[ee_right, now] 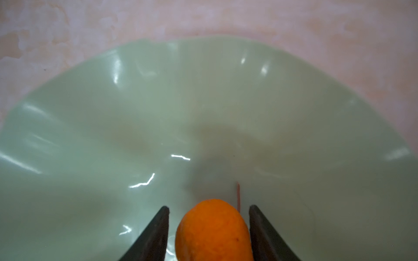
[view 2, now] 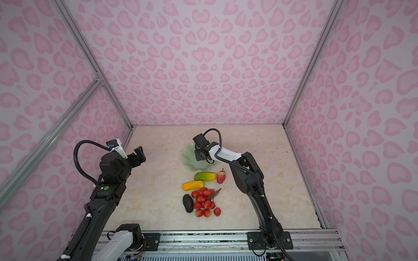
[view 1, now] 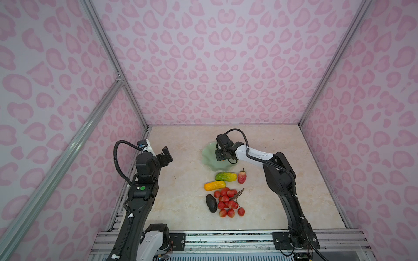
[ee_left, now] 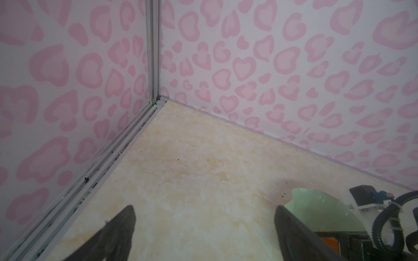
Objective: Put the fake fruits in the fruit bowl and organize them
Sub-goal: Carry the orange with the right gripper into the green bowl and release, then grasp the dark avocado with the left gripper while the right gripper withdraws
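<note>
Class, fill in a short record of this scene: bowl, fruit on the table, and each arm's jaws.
fruit bowl: beyond the fruit row, under the right gripper
orange ball: over the bowl, between the right jaws
on table: green-yellow oblong, strawberry piece, yellow-orange oblong, avocado, berry bunch
left gripper: jaws wide apart, empty
right gripper: jaws parted, orange ball in the gap

Both top views high overhead, left wrist toward corner [ee_left: 158,101], right wrist close, all sharing fruit bowl [view 1: 208,156]
</note>
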Robot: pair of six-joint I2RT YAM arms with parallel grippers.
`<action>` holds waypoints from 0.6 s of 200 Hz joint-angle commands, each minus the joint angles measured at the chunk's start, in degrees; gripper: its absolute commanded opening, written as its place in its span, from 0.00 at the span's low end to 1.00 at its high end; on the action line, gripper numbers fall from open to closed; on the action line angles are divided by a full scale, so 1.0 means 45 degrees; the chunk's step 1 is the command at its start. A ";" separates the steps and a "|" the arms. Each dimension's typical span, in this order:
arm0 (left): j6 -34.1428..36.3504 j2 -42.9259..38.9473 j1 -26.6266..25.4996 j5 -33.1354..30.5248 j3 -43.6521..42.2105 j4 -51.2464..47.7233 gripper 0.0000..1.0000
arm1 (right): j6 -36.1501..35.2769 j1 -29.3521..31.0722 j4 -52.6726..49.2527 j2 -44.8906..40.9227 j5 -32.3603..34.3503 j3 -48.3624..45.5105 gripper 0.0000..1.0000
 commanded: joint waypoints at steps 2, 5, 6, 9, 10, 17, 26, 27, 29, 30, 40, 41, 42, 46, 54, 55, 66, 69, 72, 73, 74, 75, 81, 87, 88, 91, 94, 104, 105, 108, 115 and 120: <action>-0.0355 0.0263 0.0014 0.1078 0.0324 -0.0366 0.99 | 0.0255 0.0004 0.0377 -0.0380 -0.0062 -0.0287 0.68; -0.0407 0.0314 0.0002 0.1228 0.0366 -0.0436 0.99 | 0.0256 0.0003 0.0422 -0.0491 -0.0048 -0.0329 0.68; -0.0437 0.0324 0.0002 0.1275 0.0380 -0.0462 0.99 | 0.0266 0.0008 0.0462 -0.0592 -0.0020 -0.0374 0.69; -0.0488 0.0363 -0.0010 0.1416 0.0434 -0.0551 1.00 | 0.0264 -0.0003 0.0548 -0.0790 -0.0002 -0.0476 0.70; -0.0507 0.0368 -0.0013 0.1457 0.0443 -0.0598 1.00 | 0.0264 -0.0003 0.0548 -0.0790 -0.0002 -0.0476 0.70; -0.0681 0.0449 -0.0015 0.1847 0.0536 -0.0893 0.99 | 0.0269 -0.0011 0.0852 -0.1324 0.0016 -0.0809 0.72; -0.0941 0.0543 -0.0013 0.2470 0.0588 -0.1428 0.97 | 0.0269 -0.0016 0.1492 -0.2311 0.0116 -0.1536 0.75; -0.0978 0.0556 -0.0015 0.2551 0.0589 -0.1456 0.97 | 0.0269 -0.0016 0.1492 -0.2311 0.0116 -0.1536 0.75; -0.1020 0.0571 -0.0016 0.2704 0.0589 -0.1585 0.97 | 0.0228 -0.0028 0.1746 -0.2613 0.0135 -0.1849 0.76; -0.1066 0.0570 -0.0017 0.2784 0.0580 -0.1642 0.96 | 0.0228 -0.0028 0.1746 -0.2613 0.0135 -0.1849 0.76; -0.1518 0.0609 -0.0021 0.3686 0.0386 -0.2029 0.94 | 0.0152 -0.0036 0.2762 -0.3881 0.0352 -0.3001 0.80; -0.1579 0.0609 -0.0028 0.3783 0.0351 -0.2040 0.94 | 0.0152 -0.0036 0.2862 -0.4001 0.0385 -0.3114 0.80; -0.1638 0.0599 -0.0032 0.3881 0.0304 -0.2055 0.93 | 0.0143 -0.0026 0.3074 -0.4252 0.0474 -0.3355 0.82; -0.1872 0.0562 -0.0091 0.4262 0.0116 -0.2069 0.92 | 0.0146 -0.0052 0.3365 -0.4619 0.0575 -0.3776 0.83; -0.2361 0.0476 -0.0327 0.4774 -0.0348 -0.2015 0.90 | 0.0288 -0.0099 0.4202 -0.5684 0.0957 -0.4956 0.88; -0.2420 0.0454 -0.0377 0.4835 -0.0416 -0.2013 0.90 | 0.0308 -0.0106 0.4285 -0.5791 0.1001 -0.5068 0.88; -0.2927 0.0268 -0.1135 0.4933 -0.1037 -0.1984 0.89 | 0.0349 -0.0164 0.5113 -0.6885 0.1472 -0.6195 0.93; -0.3045 0.0221 -0.1409 0.4845 -0.1167 -0.2018 0.89 | 0.0333 -0.0186 0.5275 -0.7155 0.1574 -0.6472 0.94; -0.3145 0.0159 -0.1724 0.4724 -0.1312 -0.2056 0.89 | 0.0329 -0.0206 0.5491 -0.7411 0.1689 -0.6751 0.95; -0.3183 0.0130 -0.1837 0.4673 -0.1358 -0.2073 0.89 | 0.0328 -0.0209 0.5525 -0.7495 0.1728 -0.6835 0.95; -0.3183 0.0125 -0.1952 0.4553 -0.1390 -0.2091 0.89 | 0.0328 -0.0209 0.5525 -0.7495 0.1728 -0.6835 0.95; -0.3222 0.0103 -0.2010 0.4490 -0.1406 -0.2110 0.89 | 0.0319 -0.0210 0.5602 -0.7576 0.1767 -0.6916 0.95; -0.3419 0.0030 -0.2769 0.4066 -0.1623 -0.2222 0.89 | 0.0333 -0.0283 0.5914 -0.8025 0.1931 -0.7414 0.96; -0.3670 -0.0041 -0.3491 0.3701 -0.1823 -0.2296 0.89 | 0.0394 -0.0377 0.6039 -0.8443 0.1981 -0.7769 0.98; -0.3719 -0.0048 -0.3600 0.3645 -0.1847 -0.2301 0.89 | 0.0410 -0.0373 0.6053 -0.8480 0.1981 -0.7832 0.98; -0.3869 -0.0089 -0.3914 0.3495 -0.1961 -0.2314 0.89 | 0.0455 -0.0469 0.6100 -0.8743 0.1982 -0.8076 0.98; -0.4039 -0.0109 -0.4259 0.3374 -0.2054 -0.2306 0.89 | 0.0487 -0.0520 0.6120 -0.8876 0.1982 -0.8175 0.99; -0.4660 -0.0134 -0.5204 0.3102 -0.2458 -0.2188 0.89 | 0.0648 -0.0738 0.6112 -0.9416 0.1935 -0.8746 0.99; -0.4722 -0.0134 -0.5286 0.3081 -0.2506 -0.2168 0.89 | 0.0664 -0.0768 0.6110 -0.9474 0.1920 -0.8809 0.99; -0.4917 -0.0134 -0.5544 0.3048 -0.2637 -0.2114 0.89 | 0.0719 -0.0845 0.6108 -0.9622 0.1908 -0.8962 0.99; -0.5324 -0.0144 -0.6071 0.2940 -0.2949 -0.1982 0.89 | 0.0820 -0.0991 0.6071 -0.9945 0.1904 -0.9331 0.99; -0.5580 -0.0124 -0.6510 0.2794 -0.3129 -0.1926 0.89 | 0.0932 -0.1119 0.6035 -1.0151 0.1871 -0.9571 0.99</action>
